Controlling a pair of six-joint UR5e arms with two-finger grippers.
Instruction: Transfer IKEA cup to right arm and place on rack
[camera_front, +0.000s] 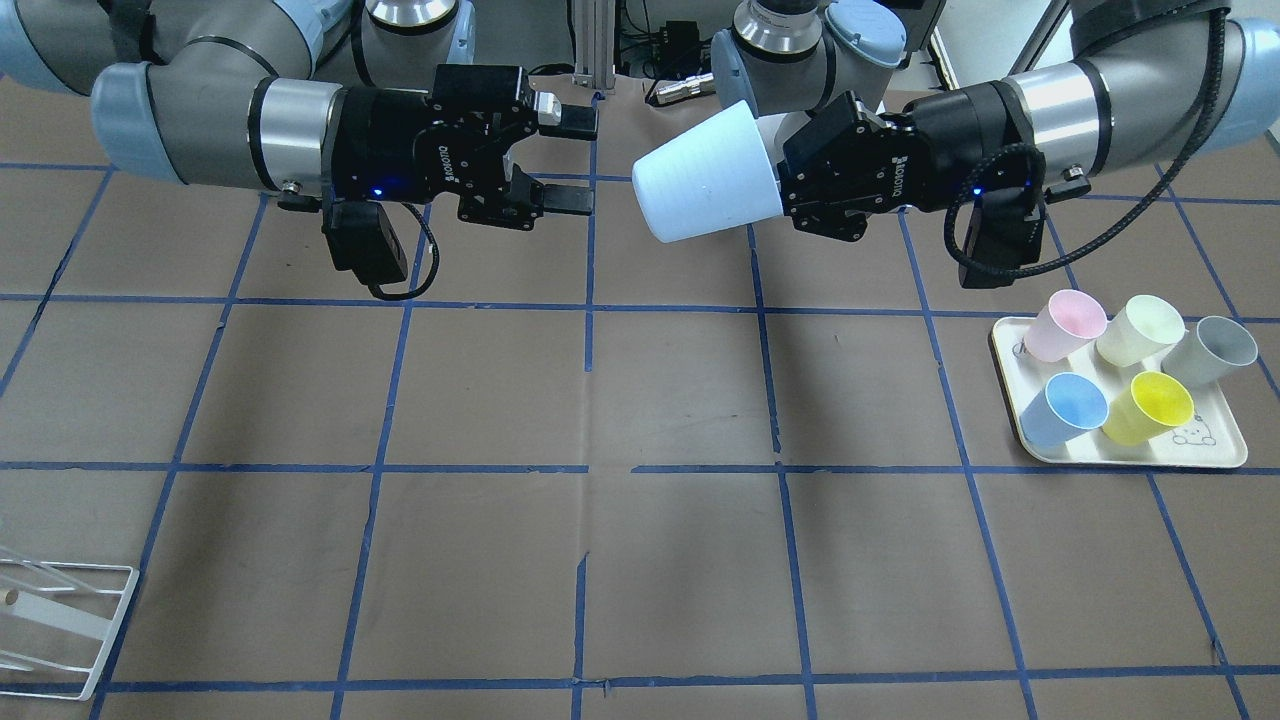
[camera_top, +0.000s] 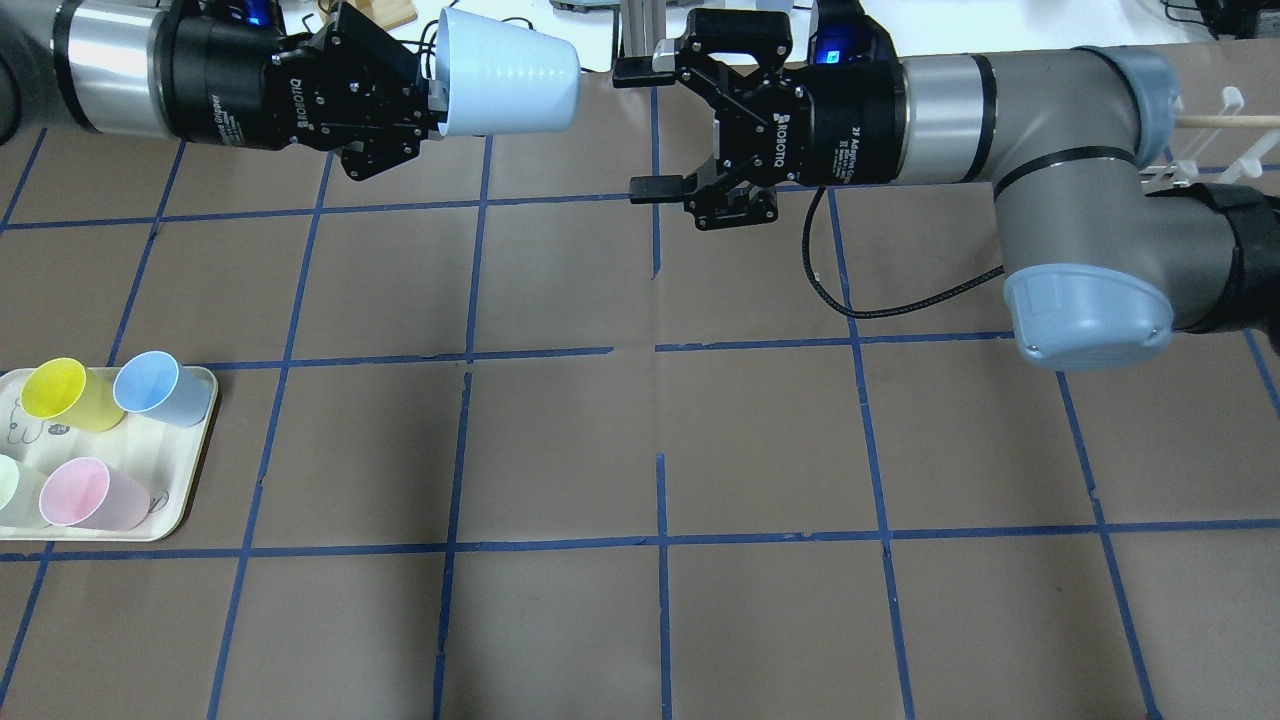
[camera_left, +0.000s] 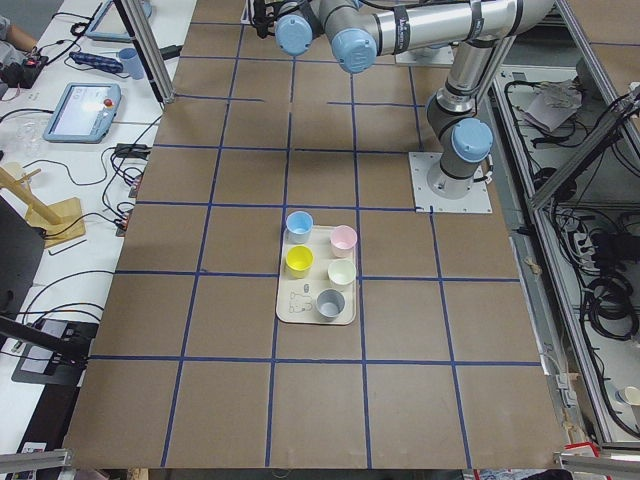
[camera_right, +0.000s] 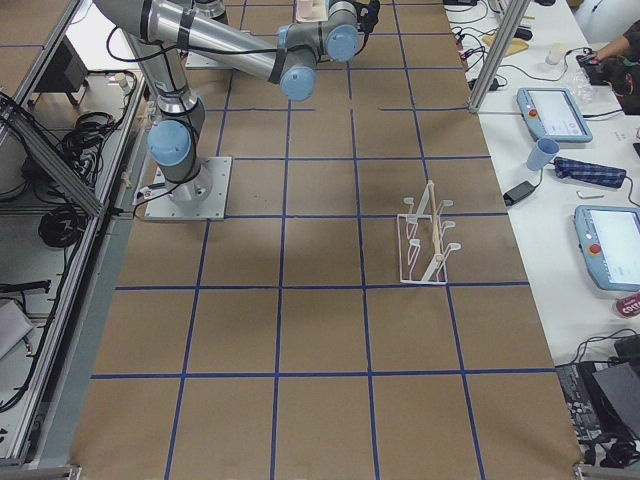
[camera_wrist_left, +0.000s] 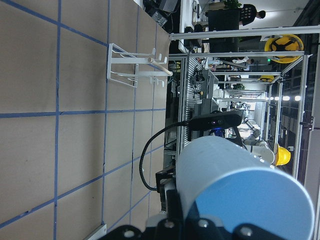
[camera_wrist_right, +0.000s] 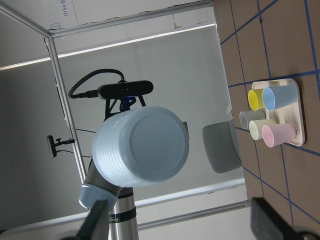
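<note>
My left gripper (camera_front: 778, 168) is shut on the rim of the IKEA cup (camera_front: 708, 175), a very pale blue tumbler. It holds the cup on its side, high above the table, base towards the right arm. In the overhead view the cup (camera_top: 508, 72) is at the top, left of centre. My right gripper (camera_front: 572, 160) is open and empty. It faces the cup's base across a small gap and touches nothing. The right wrist view shows the cup's base (camera_wrist_right: 142, 147) straight ahead, between the open fingers (camera_wrist_right: 97, 222). The white wire rack (camera_front: 60, 620) stands far off on the right arm's side.
A cream tray (camera_front: 1130, 455) on the left arm's side holds several cups: pink, pale yellow, grey, sky-blue and yellow. It also shows in the overhead view (camera_top: 185, 495). The rack shows in the exterior right view (camera_right: 425, 245) and the left wrist view (camera_wrist_left: 135, 67). Blue tape lines grid the brown table.
</note>
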